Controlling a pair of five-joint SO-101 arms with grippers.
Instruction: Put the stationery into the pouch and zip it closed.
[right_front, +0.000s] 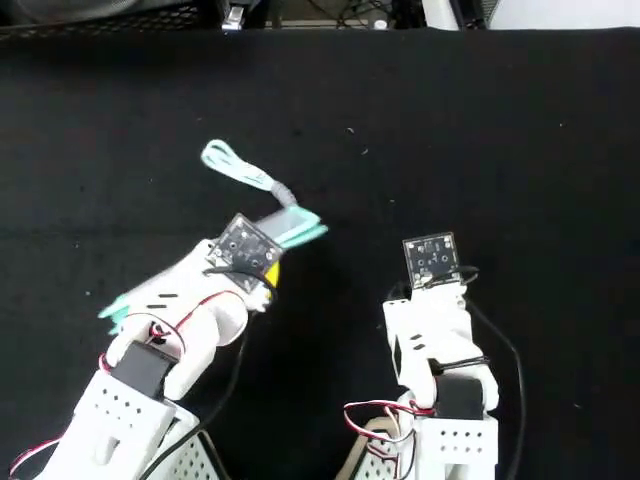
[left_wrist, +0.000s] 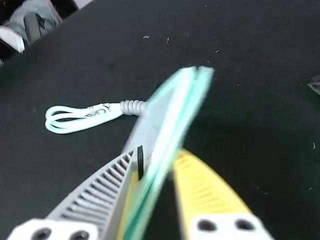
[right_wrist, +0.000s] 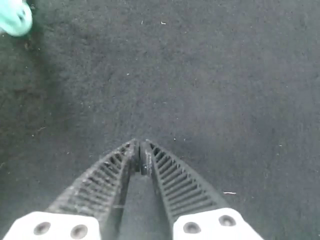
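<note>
1. Bench (right_front: 500, 130): covered in black cloth with a few pale specks of lint, and carrying both arms and the task item.
2. Left arm (right_front: 170, 330): stood at the near left corner, angled inward over the bench, and lay across the teal item.
3. Right arm (right_front: 440, 340): stood at the near right, pointing straight ahead, well apart from the left arm and from the teal item.
4. Pouch (right_front: 300, 228): flat, teal and partly see-through, it lay left of centre beneath the left arm. One end showed past the arm's wrist camera and the other near its base. Whether the zip was open or closed could not be told.
5. Left claw (left_wrist: 157, 155): narrow, one grey finger and one yellow finger clamped on the pouch's thin edge, which ran up between them.
6. Right claw (right_wrist: 141, 146): closed with its tips meeting, holding nothing, above bare black cloth.
7. Wrist strap (right_front: 232, 165): a pale teal cord loop lying flat on the bench, running away from the pouch's far end.
8. Grey collar (left_wrist: 132, 107): a ribbed sleeve joining the wrist strap to the pouch.
</note>
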